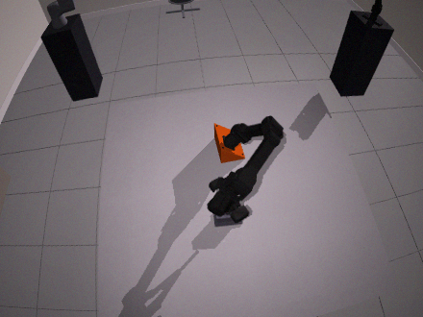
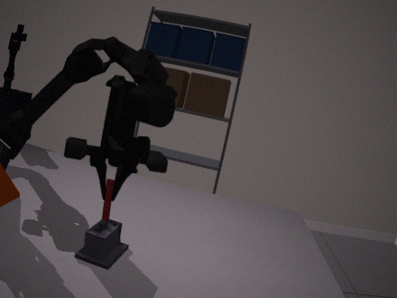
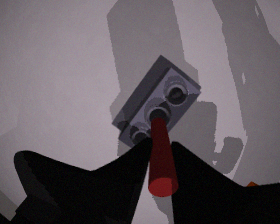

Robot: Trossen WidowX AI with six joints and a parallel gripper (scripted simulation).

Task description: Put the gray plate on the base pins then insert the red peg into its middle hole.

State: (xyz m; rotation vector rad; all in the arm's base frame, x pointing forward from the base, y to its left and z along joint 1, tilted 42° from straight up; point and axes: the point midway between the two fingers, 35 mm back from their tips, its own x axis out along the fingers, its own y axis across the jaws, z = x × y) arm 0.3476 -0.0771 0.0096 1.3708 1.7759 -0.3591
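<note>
Gripper [image 1: 229,201] [image 2: 108,198] [image 3: 160,145] pointing down, clamped on the red peg [image 2: 107,206] [image 3: 162,162], one dark finger to each side. Slim, round and plain, with a flat upper end, brighter in the wrist view than along the shaded shaft; slightly tilted in the exterior view, upper end leaning right. Lower end right at the middle hole of the gray block [image 1: 228,219] [image 2: 101,244] [image 3: 140,90]; impossible to tell whether inside the hole or only at its mouth. Three round openings in a row along the top, a wider foot below, edges crisp, color a dull bluish gray. Plate and base too alike in shade to tell apart, pins likewise; plate's lie therefore not to be judged.

From above, fingers and peg hidden beneath the black arm [image 1: 261,158] [image 2: 47,95], block mostly covered too. In the wrist view, the opening nearest the fingers partly screened. Farther off, an orange wedge [image 1: 233,158] [image 2: 5,190] under the arm's foot, cut off at left in the exterior view, just a sliver at right in the wrist view. Long shadows across the pale surface [image 1: 312,219] [image 2: 226,251] [image 3: 50,75]. At the far side in the top view, dark pedestals left [image 1: 72,60] and right [image 1: 362,51]; behind the arm in the exterior view, a rack [image 2: 203,21] with blue boxes [image 2: 196,45] above brown ones [image 2: 207,95].
</note>
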